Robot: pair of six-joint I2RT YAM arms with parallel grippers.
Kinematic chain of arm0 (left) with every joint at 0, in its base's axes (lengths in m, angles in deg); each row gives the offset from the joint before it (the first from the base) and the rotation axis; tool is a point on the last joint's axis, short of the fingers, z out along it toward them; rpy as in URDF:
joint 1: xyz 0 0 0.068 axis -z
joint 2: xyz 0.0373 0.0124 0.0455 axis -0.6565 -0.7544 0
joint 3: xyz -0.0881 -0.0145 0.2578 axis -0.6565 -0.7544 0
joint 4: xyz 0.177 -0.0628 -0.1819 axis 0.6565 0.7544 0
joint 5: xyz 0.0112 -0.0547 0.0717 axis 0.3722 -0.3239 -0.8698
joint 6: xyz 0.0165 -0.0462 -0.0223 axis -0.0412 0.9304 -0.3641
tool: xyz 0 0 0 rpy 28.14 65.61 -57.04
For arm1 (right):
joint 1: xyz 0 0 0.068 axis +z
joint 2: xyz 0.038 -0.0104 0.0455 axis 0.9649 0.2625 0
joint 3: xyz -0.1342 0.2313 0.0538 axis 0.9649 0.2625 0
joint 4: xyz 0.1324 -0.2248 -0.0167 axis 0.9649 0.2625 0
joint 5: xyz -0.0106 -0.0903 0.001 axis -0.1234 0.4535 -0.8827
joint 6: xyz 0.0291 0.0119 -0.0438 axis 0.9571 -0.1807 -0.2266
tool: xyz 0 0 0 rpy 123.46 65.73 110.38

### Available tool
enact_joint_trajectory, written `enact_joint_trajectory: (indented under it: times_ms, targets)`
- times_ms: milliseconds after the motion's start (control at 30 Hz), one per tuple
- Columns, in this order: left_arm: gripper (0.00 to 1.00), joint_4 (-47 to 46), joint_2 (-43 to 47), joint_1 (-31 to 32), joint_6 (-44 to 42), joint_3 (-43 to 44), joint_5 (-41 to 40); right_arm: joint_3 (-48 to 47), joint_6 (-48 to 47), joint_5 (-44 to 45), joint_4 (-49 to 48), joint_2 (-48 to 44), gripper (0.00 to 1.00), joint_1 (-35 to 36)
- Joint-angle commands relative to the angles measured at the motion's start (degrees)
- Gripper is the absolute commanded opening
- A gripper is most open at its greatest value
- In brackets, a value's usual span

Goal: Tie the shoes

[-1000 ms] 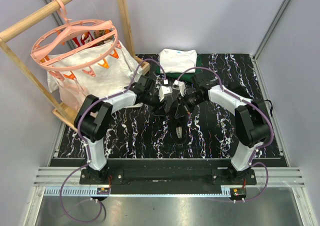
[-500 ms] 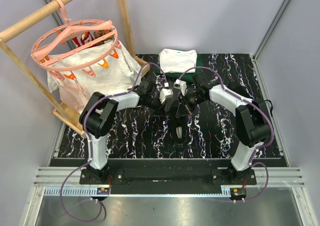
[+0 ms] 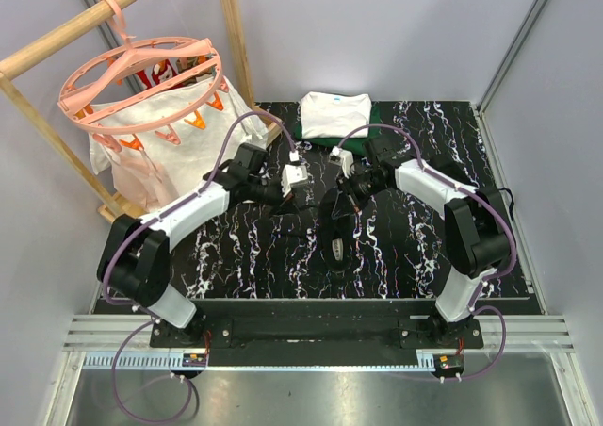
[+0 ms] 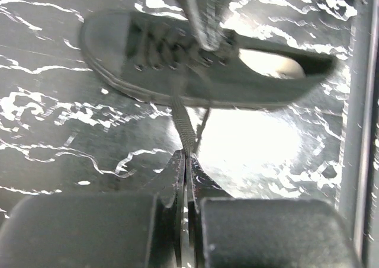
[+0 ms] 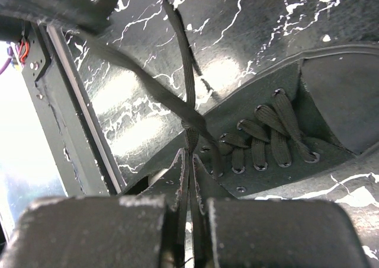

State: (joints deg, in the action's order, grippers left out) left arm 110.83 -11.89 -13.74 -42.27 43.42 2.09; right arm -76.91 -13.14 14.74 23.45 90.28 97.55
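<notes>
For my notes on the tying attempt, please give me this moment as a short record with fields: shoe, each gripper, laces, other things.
shoe: one black sneaker on the marbled table, between the two arms
left gripper: shut on one lace strand that runs straight to the eyelets
right gripper: shut on the other lace strand
laces: strands cross just above the right fingertips; no finished bow visible
other things: folded white and green clothes behind the shoe; pink hanger at far left

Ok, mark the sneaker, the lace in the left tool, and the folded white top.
sneaker [image 4: 109, 42]: left wrist view, toe cap.
lace [image 4: 183, 125]: left wrist view, strand below the shoe.
folded white top [image 3: 334, 113]: top external view, its middle.
</notes>
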Motion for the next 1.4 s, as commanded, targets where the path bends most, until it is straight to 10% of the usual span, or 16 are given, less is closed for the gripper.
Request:
enact_joint_trajectory:
  times_ms: [0, 833, 1100, 1367]
  targets:
    - [0.0, 10.0, 3.7, 0.1, -6.4, -2.0, 2.6, 0.3, 2.3, 1.1, -2.6, -3.2, 0.0, -0.3]
    - [0.07, 7.8, -16.0, 23.0, -15.3, 21.4, 9.1, 2.0, -1.6, -2.7, -4.4, -3.5, 0.0, -0.2]
    - [0.12, -11.6, -15.5, 23.0, -11.8, 14.0, 11.4, 2.8, -3.9, -4.9, -4.5, -2.6, 0.0, -0.4]
    - [0.51, -17.2, -8.3, 21.8, -7.0, 9.5, 12.3, 2.6, -4.3, -5.7, -4.2, -2.5, 0.0, -0.5]
